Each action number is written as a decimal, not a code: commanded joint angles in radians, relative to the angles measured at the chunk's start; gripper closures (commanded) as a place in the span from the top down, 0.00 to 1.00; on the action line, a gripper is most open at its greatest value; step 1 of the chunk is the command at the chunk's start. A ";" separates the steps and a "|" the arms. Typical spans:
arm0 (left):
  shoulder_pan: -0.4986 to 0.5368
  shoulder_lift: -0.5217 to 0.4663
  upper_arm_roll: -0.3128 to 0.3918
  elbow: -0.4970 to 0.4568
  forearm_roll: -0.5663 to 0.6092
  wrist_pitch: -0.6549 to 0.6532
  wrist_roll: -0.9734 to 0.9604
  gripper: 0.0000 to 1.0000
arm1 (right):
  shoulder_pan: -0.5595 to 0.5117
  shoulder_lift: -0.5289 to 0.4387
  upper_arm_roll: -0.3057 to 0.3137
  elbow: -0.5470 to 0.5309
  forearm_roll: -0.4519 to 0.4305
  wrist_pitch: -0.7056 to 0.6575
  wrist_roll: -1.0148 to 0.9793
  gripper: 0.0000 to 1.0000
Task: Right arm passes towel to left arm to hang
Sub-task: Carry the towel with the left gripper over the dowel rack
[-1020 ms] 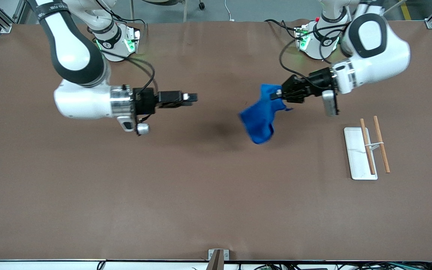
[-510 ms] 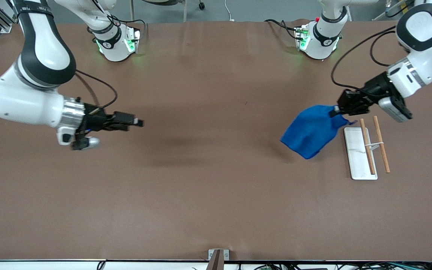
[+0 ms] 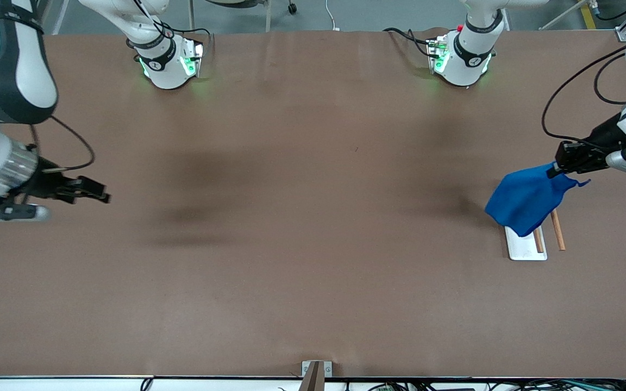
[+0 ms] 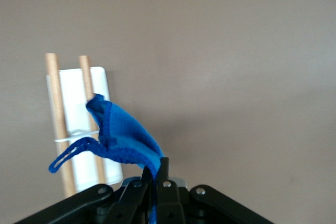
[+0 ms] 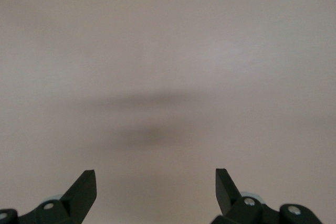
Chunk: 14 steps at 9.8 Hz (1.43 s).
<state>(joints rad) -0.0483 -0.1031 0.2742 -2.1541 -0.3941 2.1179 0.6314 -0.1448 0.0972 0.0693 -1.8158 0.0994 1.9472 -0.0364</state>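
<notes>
No legible text, label or number anywhere.

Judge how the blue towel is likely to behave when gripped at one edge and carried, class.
Probably floppy: the towel hangs folded from the left pincer, shut on one edge, over the white tray. Likely light, since a thin pinch holds it up. Its loose corner loop dangles and may snag.

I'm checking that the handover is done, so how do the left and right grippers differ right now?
The left gripper is shut on the towel; the right gripper is open and holds nothing. The left gripper hangs over the white tray and wooden rods at its own end of the table; the right gripper is over bare table at the right arm's end. Both are black two-finger grippers, up in the air.
</notes>
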 commanded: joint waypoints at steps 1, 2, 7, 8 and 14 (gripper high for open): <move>-0.002 0.081 0.068 0.049 0.035 -0.001 0.205 0.00 | 0.007 -0.080 -0.032 0.006 -0.102 -0.084 0.029 1.00; -0.002 0.106 0.106 0.066 0.058 -0.003 0.344 0.00 | 0.010 -0.112 -0.029 0.036 -0.140 -0.152 0.029 1.00; 0.018 0.229 0.141 0.175 0.214 -0.003 0.426 0.01 | 0.013 -0.190 -0.066 0.211 -0.121 -0.431 0.105 1.00; 0.036 0.256 0.154 0.178 0.215 -0.003 0.426 0.03 | 0.027 -0.218 -0.062 0.213 -0.121 -0.488 0.142 1.00; 0.047 0.283 0.192 0.195 0.210 -0.001 0.409 1.00 | 0.030 -0.171 -0.060 0.325 -0.121 -0.501 0.102 1.00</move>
<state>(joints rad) -0.0030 0.1647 0.4600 -1.9605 -0.1925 2.1184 1.0431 -0.1215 -0.0877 0.0136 -1.5206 -0.0200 1.4620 0.0721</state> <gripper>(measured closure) 0.586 0.000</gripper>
